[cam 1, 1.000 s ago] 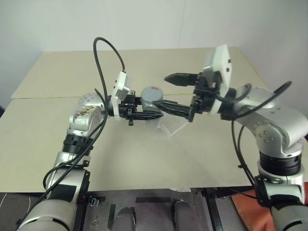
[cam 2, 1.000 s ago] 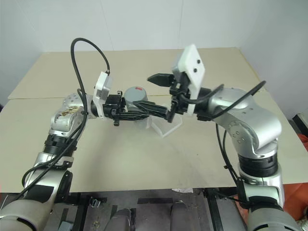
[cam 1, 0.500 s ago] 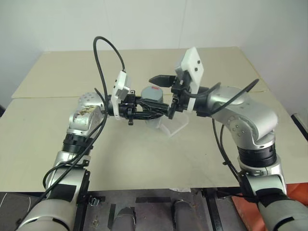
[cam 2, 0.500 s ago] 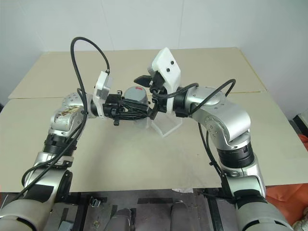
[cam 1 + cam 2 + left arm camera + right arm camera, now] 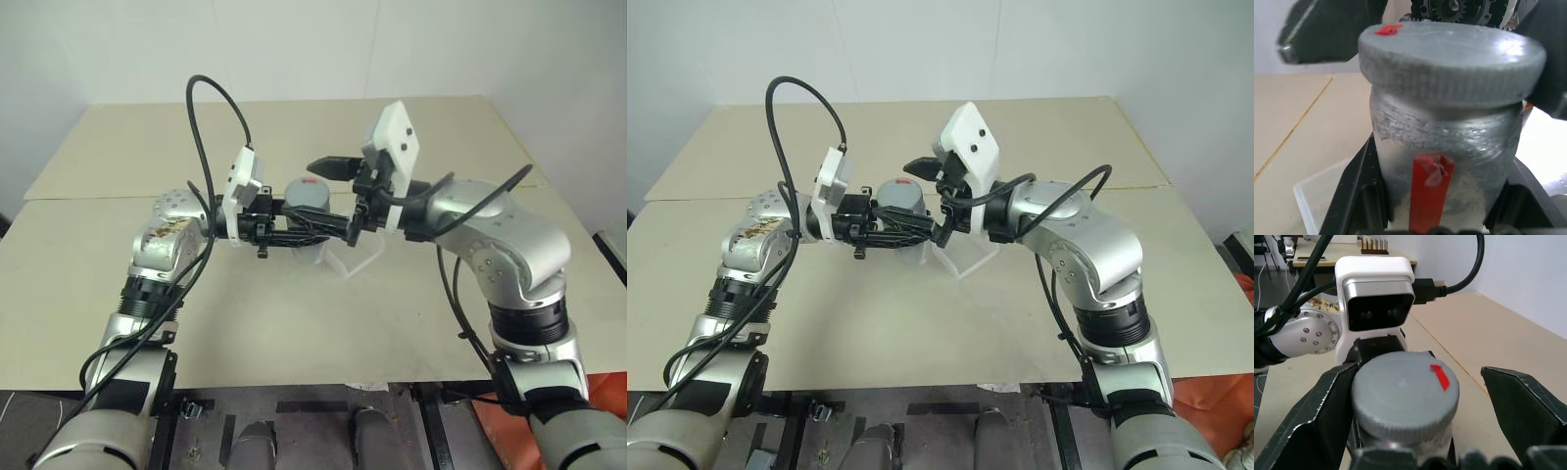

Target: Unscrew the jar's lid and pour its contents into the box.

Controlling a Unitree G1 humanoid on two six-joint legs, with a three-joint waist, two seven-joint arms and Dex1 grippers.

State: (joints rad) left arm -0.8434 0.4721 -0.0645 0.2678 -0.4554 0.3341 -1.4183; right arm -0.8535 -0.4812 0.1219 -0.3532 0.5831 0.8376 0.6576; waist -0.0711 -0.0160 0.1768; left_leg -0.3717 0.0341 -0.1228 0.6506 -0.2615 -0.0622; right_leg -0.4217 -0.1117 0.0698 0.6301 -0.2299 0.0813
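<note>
The jar (image 5: 1444,147), clear with a red strip on its side, is held upright above the table with my left gripper (image 5: 331,225) shut on its body. Its grey lid (image 5: 1405,387), with a small red mark, is screwed on. My right gripper (image 5: 1415,406) stands open around the lid. One of its fingers (image 5: 1317,421) lies close against the rim and the other stands apart. The clear box (image 5: 358,257) sits on the table just below and beyond the jar. The contents cannot be made out through the jar's wall.
The beige table (image 5: 294,323) spreads wide around the box, with a seam (image 5: 98,199) running across it. Black cables (image 5: 446,284) loop above my left wrist (image 5: 211,108) and beside my right forearm.
My right arm has swung in toward the jar, bringing its open fingers further over the lid. The left gripper and jar have kept still.
</note>
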